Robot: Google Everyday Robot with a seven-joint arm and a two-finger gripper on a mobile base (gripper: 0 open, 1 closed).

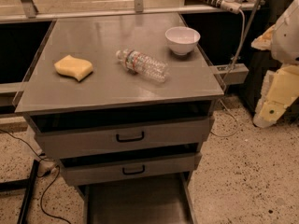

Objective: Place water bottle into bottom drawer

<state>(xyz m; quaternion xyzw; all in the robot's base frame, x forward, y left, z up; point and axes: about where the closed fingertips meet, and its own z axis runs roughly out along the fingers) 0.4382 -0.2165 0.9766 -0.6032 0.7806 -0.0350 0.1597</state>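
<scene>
The water bottle [142, 66] is lying on its side on the grey worktop [107, 90], roughly at the middle and a little toward the near half. Its long axis is running diagonally: the white cap is pointing to the far left, and the clear ridged base is pointing to the near right. The pale label with red-green marks is wrapping the half nearer the cap. Nothing is touching the bottle.

A yellow sponge [74, 67] is resting to its left, well apart from it, near the worktop's left edge. A white bowl [182, 39] is standing upright farther back and to the right of the bottle, close to the far right corner.

Under the worktop, two grey drawer fronts, the upper [130, 136] and the lower [133, 170], are each showing a black handle, and each is sitting with a dark gap above it. Below them the bottom drawer [135, 202] is standing pulled out toward the near side, showing a flat grey floor between thin side walls.

The tool [267, 115] is hanging off to the right of the cabinet, over the speckled floor [243, 181], well apart from the bottle and higher than the worktop surface. It is holding nothing, and it is spread fully open.
</scene>
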